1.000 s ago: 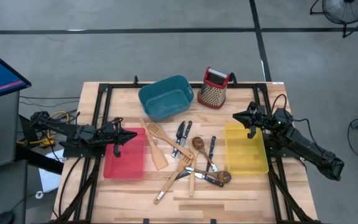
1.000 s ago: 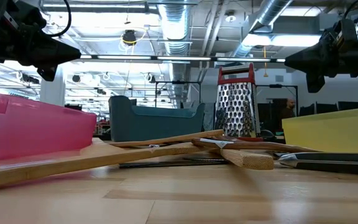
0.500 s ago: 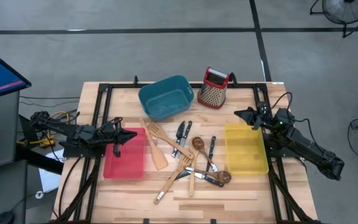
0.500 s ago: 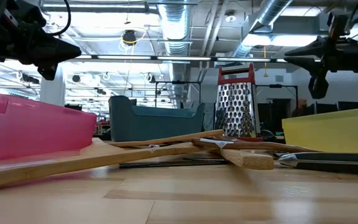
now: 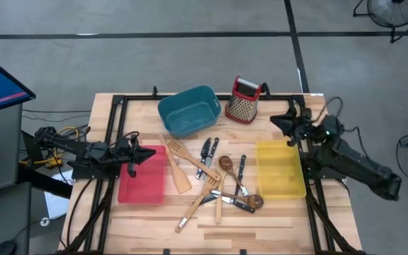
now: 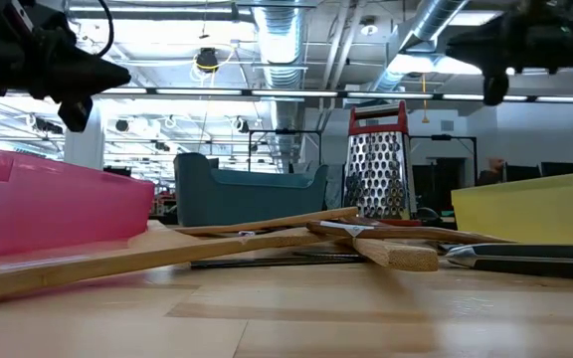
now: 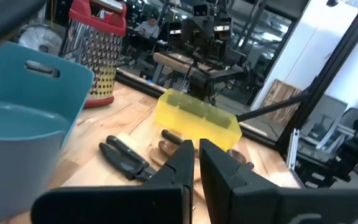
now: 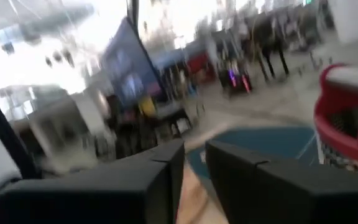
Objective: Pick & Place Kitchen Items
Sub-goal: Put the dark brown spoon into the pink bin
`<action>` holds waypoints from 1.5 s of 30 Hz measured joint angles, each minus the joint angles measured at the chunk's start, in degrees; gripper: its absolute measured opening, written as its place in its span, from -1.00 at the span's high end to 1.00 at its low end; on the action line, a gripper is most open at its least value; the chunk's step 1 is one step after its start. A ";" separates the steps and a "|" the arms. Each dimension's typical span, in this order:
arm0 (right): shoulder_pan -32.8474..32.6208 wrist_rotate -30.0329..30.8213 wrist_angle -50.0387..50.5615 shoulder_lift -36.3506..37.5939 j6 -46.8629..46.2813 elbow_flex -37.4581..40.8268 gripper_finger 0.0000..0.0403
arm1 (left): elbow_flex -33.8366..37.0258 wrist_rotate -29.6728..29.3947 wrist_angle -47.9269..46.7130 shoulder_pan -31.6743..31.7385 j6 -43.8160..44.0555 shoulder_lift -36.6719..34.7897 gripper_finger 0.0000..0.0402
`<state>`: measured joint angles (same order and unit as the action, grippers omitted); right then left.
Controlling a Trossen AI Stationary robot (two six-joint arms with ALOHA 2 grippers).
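Observation:
The kitchen items [image 5: 214,177] lie in a loose pile at the table's middle: pale wooden spatulas [image 5: 178,166], a dark wooden spoon [image 5: 226,164] and black-handled knives [image 5: 205,151], some crossing one another. They also show in the low view [image 6: 296,239]. My left gripper [image 5: 151,152] hangs shut and empty over the red bin [image 5: 142,185]; the low view shows it high up [image 6: 117,76]. My right gripper [image 5: 273,120] is slightly open and empty, raised above the far edge of the yellow bin [image 5: 280,170]; it also shows in the low view [image 6: 458,46].
A teal bin [image 5: 188,110] and a red-topped metal grater [image 5: 244,100] stand at the far side of the table. The red bin is left of the pile and the yellow bin is right of it. Bare wood lies along the near edge [image 5: 211,234].
My right gripper has risen well above the yellow bin and gone a little toward the table's far edge, slightly open and empty. The utensils have kept their places.

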<state>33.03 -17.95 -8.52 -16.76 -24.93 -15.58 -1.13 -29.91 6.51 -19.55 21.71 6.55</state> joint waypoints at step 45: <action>-44.34 22.47 51.55 -90.98 -13.23 -49.69 -0.18 | 0.01 -1.77 4.29 0.02 -2.13 0.00 0.90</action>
<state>-11.31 4.52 43.04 -107.74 -38.16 -65.28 -1.12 -31.68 10.81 -19.53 19.58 6.55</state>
